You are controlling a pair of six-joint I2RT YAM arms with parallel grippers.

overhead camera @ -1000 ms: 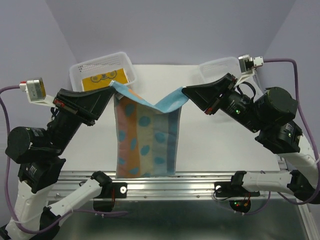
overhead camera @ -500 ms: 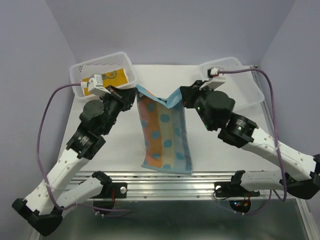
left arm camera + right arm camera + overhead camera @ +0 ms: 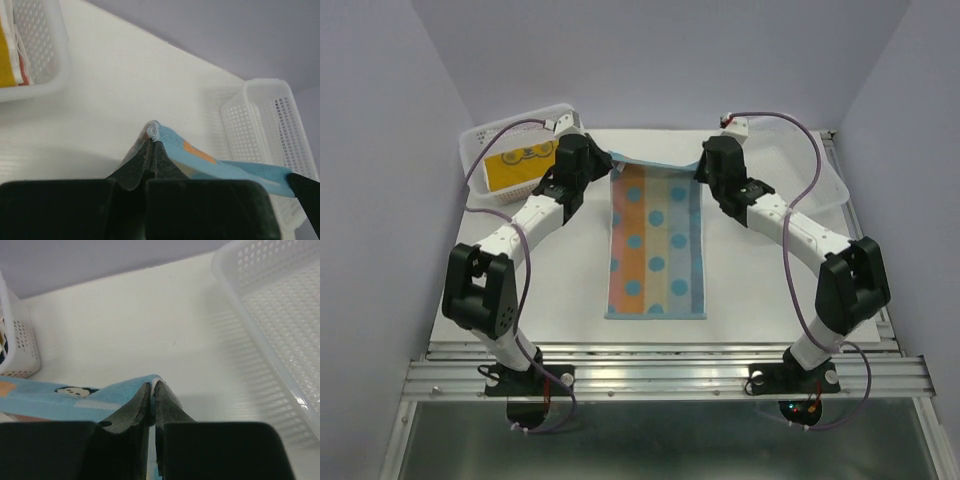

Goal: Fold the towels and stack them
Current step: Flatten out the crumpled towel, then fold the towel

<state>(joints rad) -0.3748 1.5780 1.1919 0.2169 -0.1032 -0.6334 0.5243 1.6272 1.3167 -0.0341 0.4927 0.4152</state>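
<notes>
Within the last second both arms have swung from high over the near edge out to the far end of the desk (image 3: 560,300). The dotted striped towel (image 3: 655,250), which hung between them, now lies flat and lengthwise with only its far edge lifted, so I judge it spread and ready for a first fold. The left fingers (image 3: 136,162) and right fingers (image 3: 131,410) are each clamped tight on a far corner, though from above the wrists hide both pinches, the wrist views cut the towel off, and the yellow towel (image 3: 520,165) in the left basket (image 3: 472,140) shows only partly.
</notes>
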